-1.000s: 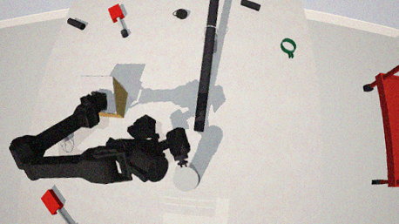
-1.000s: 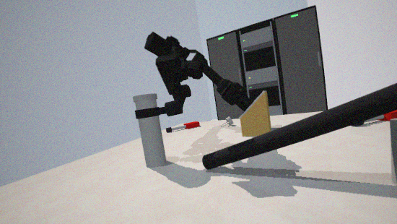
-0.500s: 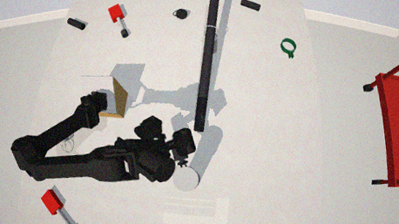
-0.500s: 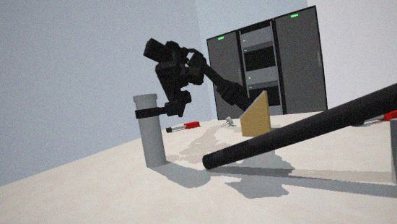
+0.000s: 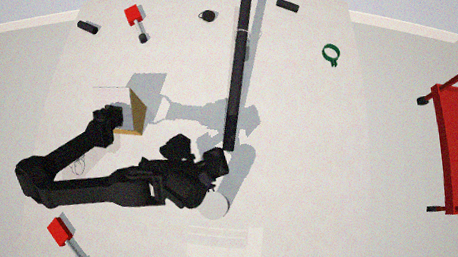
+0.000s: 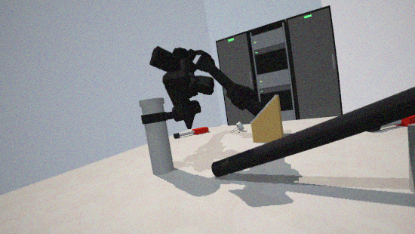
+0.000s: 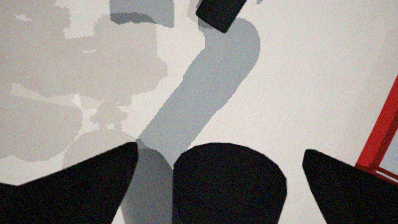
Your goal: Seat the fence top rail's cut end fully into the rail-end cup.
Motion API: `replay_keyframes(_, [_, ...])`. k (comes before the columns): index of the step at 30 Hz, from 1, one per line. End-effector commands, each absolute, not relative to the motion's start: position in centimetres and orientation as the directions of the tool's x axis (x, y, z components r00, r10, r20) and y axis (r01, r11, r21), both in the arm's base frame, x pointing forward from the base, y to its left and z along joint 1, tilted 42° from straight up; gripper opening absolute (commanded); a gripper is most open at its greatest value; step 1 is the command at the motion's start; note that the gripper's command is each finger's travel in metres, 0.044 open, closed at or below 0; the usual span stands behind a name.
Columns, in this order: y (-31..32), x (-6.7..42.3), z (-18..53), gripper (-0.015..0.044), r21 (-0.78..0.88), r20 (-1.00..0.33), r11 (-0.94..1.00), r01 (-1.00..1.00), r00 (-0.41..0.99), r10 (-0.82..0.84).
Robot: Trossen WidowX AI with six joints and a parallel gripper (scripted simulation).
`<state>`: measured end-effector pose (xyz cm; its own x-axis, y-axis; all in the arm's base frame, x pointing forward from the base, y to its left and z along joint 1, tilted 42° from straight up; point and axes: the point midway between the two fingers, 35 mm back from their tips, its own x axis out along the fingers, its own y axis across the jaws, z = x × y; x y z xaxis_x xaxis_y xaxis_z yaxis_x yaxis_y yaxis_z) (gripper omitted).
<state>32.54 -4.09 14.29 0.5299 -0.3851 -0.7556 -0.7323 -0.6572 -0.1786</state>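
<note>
- A grey post (image 6: 156,140) stands upright on the pale table top (image 6: 113,204), with a black brace band (image 6: 152,118) around it just below its top.
- The rail-end cup (image 6: 177,112) sticks out from the band, away from the post.
- The gripper (image 6: 187,113) hangs right at that cup, fingers pointing down; its jaws stand wide, with nothing held.
- The black rail (image 6: 321,132) lies slanted beside the post, its cut end (image 6: 216,168) down on the table, well apart from the cup.
- Behind the post lie a red-handled tool (image 6: 192,132) and a tan wedge block (image 6: 268,122).
- A dark server cabinet (image 6: 313,60) stands far behind the post.
</note>
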Motion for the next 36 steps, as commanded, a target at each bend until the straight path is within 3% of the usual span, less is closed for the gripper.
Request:
replay_keyframes(1, [-4.1,32.5,13.8,0.0361,-0.171,-0.762,-0.662,-0.729,0.524,-0.380])
replay_keyframes(11, [-4.1,32.5,13.8,0.0099,-0.171,-0.762,-0.662,-0.729,0.524,-0.380])
replay_keyframes(14, [-4.1,32.5,13.8,0.0079,-0.171,-0.762,-0.662,-0.729,0.524,-0.380])
replay_keyframes(17, [-4.0,32.7,13.8,0.0000,-0.183,-0.755,-0.649,-0.738,0.529,-0.388])
replay_keyframes(36, [-3.6,33.8,13.5,0.0000,-0.257,-0.713,-0.572,-0.779,0.552,-0.432])
